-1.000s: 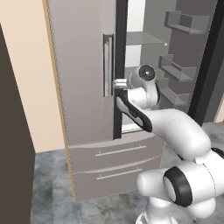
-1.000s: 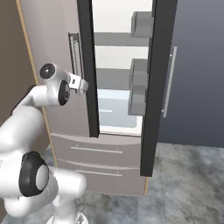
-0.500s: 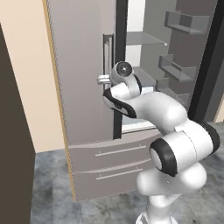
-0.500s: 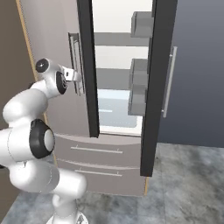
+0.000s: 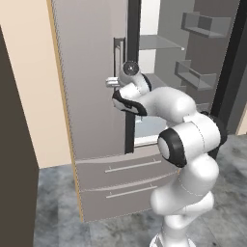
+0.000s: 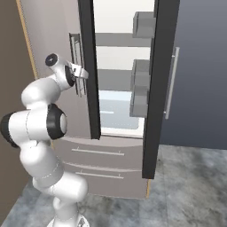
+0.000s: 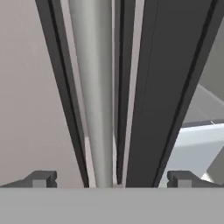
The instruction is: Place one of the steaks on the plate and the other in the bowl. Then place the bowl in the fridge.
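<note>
**Jaws wide at the left door handle of the fridge**

We see the fridge [image 5: 91,120] standing tall and grey directly ahead of the jaws, its left door shut and its right door [image 6: 195,75] swung out wide. The bar handle of the left door [image 7: 94,96] runs up between the two fingertips [image 7: 41,179] in the hand view, nearer the left tip than the right, with clear room on either side of it. The gripper [image 5: 112,82] is spread as wide as it goes and has hold of nothing; we cannot tell whether either tip touches the handle or the door face.

Just to the right of the handle, as the hand view shows it, lies the dark edge of the left door [image 7: 162,100], and beyond that edge the pale inside of the fridge opens up. In the right base view the gripper [image 6: 82,73] sits just beside the handle, close against the door front, with the dark door edge immediately past it.

Further from the jaws, grey, see-through shelves [image 6: 119,40] cross the open gap between the doors, and grey door bins [image 6: 141,84] hang on the inner side of the right door. Below the jaws are the two lower drawers [image 5: 120,181], both shut, each with a thin bar pull.

A tan wall panel [image 5: 29,82] stands on the far side of the left door from the opening, flush with the fridge's side. The grey mottled floor [image 6: 190,186] in front of the open right door offers open room.
</note>
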Controlling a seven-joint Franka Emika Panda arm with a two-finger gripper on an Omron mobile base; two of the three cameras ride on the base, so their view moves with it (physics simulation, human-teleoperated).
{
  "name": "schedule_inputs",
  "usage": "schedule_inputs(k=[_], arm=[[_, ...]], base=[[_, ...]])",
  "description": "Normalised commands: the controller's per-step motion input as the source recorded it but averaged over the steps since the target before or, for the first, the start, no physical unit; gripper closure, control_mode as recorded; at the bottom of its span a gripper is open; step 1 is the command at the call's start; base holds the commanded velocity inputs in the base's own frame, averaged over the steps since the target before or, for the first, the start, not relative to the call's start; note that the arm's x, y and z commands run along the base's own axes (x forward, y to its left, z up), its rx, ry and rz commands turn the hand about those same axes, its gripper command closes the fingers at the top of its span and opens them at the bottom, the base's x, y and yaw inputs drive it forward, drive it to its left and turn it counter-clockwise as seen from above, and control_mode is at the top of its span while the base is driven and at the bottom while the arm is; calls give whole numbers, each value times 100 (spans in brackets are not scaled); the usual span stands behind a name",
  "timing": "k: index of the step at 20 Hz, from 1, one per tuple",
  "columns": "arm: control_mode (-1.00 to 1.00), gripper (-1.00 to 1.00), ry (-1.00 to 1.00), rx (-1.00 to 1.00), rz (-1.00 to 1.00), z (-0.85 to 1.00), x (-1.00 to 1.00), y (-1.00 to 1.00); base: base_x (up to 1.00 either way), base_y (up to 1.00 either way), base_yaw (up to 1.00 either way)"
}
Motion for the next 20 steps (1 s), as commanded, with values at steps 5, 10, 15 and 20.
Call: schedule_inputs(k=[5,10,15,20], arm=[[-100,-100,0,-2,0,-19,63,0],[-100,-100,-1,-3,0,-14,62,4],[-100,-100,0,0,0,0,62,3],[-100,100,0,0,0,0,43,0]], base=[[0,0,0],[0,0,0],[0,0,0],[0,0,0]])
